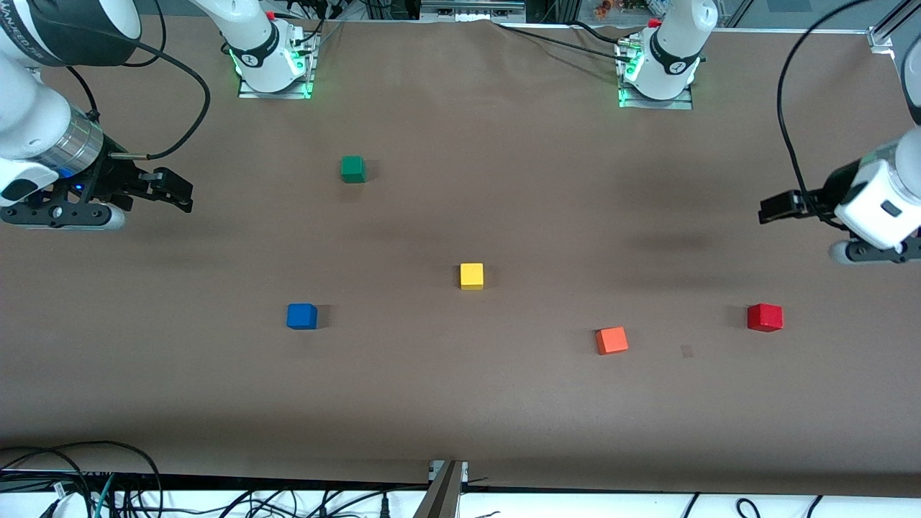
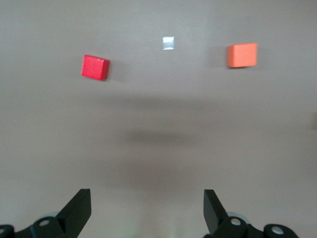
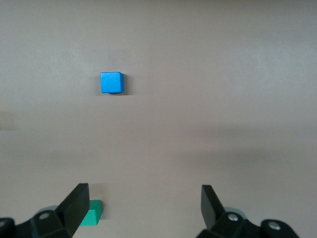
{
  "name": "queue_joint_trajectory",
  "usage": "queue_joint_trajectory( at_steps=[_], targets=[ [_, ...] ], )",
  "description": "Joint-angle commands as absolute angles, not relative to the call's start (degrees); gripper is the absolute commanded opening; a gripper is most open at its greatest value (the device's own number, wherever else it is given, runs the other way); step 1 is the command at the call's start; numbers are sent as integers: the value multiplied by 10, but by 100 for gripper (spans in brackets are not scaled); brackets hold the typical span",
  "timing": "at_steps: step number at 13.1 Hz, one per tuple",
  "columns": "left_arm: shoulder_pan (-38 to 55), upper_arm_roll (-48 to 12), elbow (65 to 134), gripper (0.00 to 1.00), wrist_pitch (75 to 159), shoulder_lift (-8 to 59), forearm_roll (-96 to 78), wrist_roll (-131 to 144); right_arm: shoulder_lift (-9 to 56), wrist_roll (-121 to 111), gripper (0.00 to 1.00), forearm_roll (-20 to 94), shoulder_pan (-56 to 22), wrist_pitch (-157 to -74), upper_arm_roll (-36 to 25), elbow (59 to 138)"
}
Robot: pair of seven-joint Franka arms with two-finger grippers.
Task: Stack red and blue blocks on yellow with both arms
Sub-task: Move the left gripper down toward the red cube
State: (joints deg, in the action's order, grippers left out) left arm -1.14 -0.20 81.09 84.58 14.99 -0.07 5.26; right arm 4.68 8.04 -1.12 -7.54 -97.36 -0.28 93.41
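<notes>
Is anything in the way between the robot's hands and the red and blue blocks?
Nothing visible. The open left gripper hangs over bare table near the red block. The open right gripper hangs over bare table near the blue block. The orange cube sits off to one side.

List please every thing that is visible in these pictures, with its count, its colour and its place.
yellow cube: one, bright yellow, middle of the table.
blue cube: one, bright blue, toward the right arm's end, nearer to the front camera than the yellow cube.
red cube: one, deep red, toward the left arm's end.
orange cube: one, light orange, between the yellow and red cubes, nearest to the front camera.
green cube: one, green, farthest from the front camera.
table: one, brown.
cables: several, black, along the table's near edge.
left gripper: one, black, fingers open, moving above the table's end.
right gripper: one, black, fingers open, waiting above the other end.
</notes>
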Motion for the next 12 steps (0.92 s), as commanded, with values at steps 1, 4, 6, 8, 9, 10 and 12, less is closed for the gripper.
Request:
queue_joint_trajectory(
  at_steps=[1, 4, 6, 8, 9, 10, 12],
  targets=[
    [-36, -4, 787, 100, 883, 207, 29, 47, 42, 74, 100, -18, -75, -964, -4, 932],
    [-61, -4, 788, 100, 954, 262, 45, -16, 42, 74, 100, -17, -75, -964, -4, 932],
    [-68, -4, 795, 100, 1008, 293, 45, -48, 42, 74, 100, -17, -75, -964, -4, 932],
    [-73, -4, 795, 100, 1049, 331, 45, -90, 42, 74, 100, -16, -75, -964, -4, 932],
    [-75, -4, 797, 100, 1076, 347, 46, -123, 42, 74, 100, -16, -75, -964, -4, 932],
    [-85, -4, 801, 100, 1105, 360, 45, -147, 42, 75, 100, -16, -75, -964, -4, 932],
    [-101, -4, 809, 100, 1158, 387, 42, -190, 42, 74, 100, -16, -75, -964, -4, 931]
  ],
)
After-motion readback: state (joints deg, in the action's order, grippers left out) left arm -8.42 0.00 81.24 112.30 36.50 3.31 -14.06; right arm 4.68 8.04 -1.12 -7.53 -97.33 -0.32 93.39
